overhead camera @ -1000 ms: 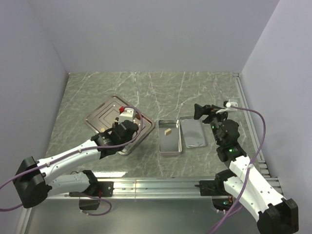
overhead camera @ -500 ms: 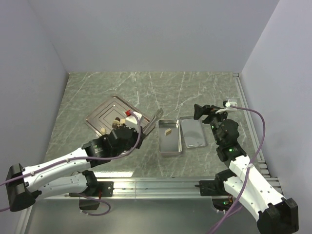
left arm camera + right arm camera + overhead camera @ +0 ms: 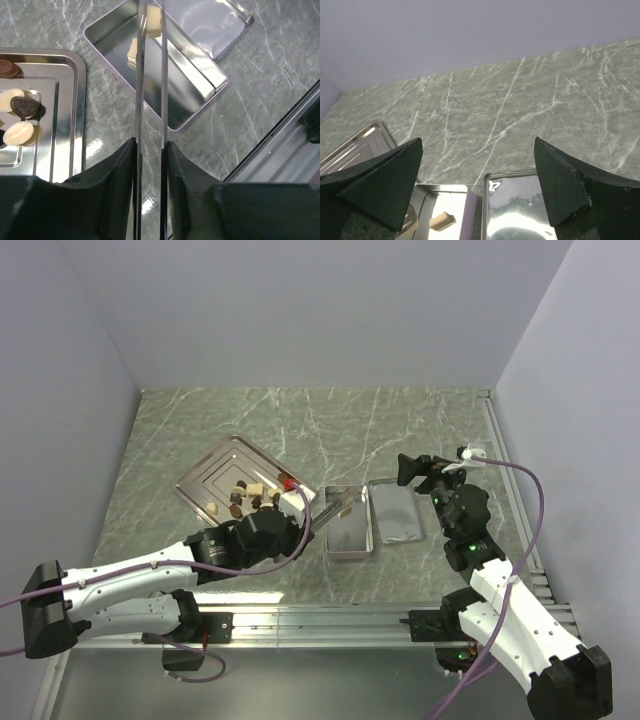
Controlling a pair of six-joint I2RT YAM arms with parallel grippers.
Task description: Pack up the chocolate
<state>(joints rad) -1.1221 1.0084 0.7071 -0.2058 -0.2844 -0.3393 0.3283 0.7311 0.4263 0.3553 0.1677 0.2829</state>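
Observation:
Long steel tweezers (image 3: 138,100) are pinched in my left gripper (image 3: 150,145), which is shut on them. Their tips hold a cream chocolate (image 3: 153,20) above the open silver tin (image 3: 200,65). Another cream chocolate (image 3: 132,50) lies inside the tin. From above, the left gripper (image 3: 296,504) sits between the ridged steel tray (image 3: 215,465) and the tin (image 3: 350,540). Several dark and cream chocolates (image 3: 245,495) lie on the tray. My right gripper (image 3: 415,470) hangs open over the far end of the lid (image 3: 397,515), holding nothing.
The tin's lid (image 3: 520,210) lies flat, shiny side up, just right of the tin (image 3: 432,195). The tray (image 3: 65,125) sits close to the tin's left side. A metal rail runs along the table's near edge (image 3: 280,145). Grey walls stand on three sides.
My left arm has swung right from over the tray to over the tin, carrying a cream piece in the tweezers and uncovering the tray's chocolates. The right arm has not moved.

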